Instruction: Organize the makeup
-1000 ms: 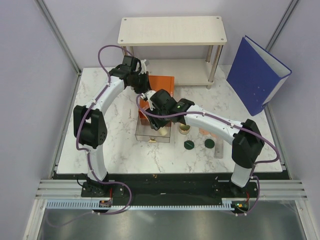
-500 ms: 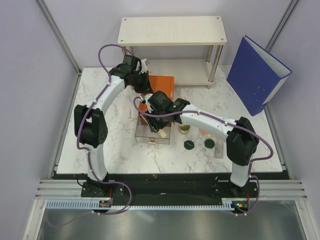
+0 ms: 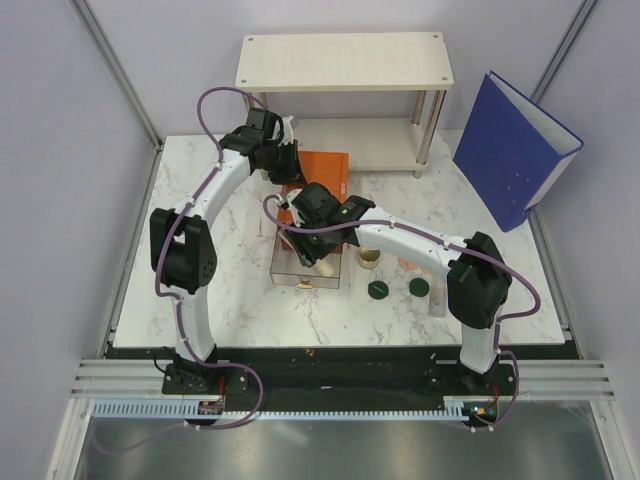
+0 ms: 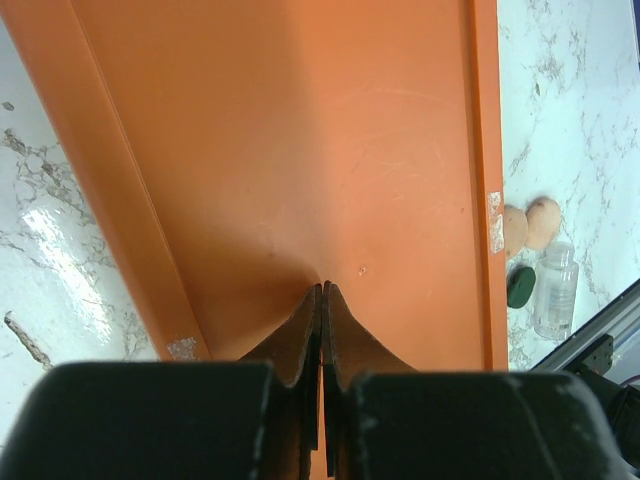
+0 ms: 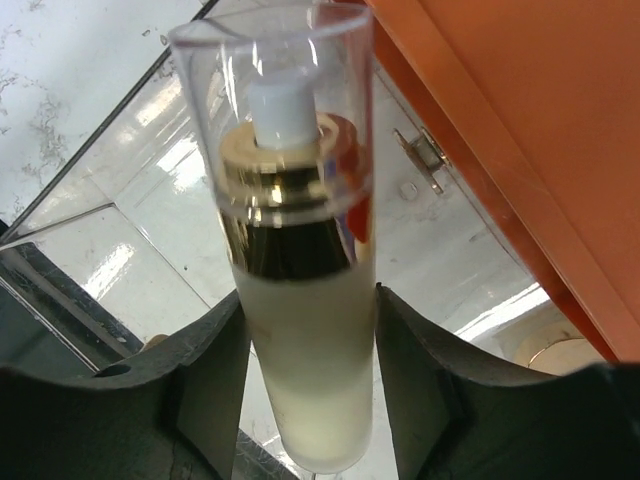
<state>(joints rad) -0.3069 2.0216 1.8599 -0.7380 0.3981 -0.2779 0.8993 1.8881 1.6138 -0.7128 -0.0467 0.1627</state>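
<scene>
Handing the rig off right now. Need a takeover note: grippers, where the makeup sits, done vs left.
Left gripper: shut, holding nothing, tips pressed on top of the orange box.
Right gripper: closed on the cream bottle, clear cap pointing up, over the open clear drawer.
On the table right of the drawer: gold compact, two peach discs, two dark green discs, small clear bottle.
Done: drawer open, bottle in hand.
Left: set the bottle in the drawer, then put away the six loose pieces.
</scene>
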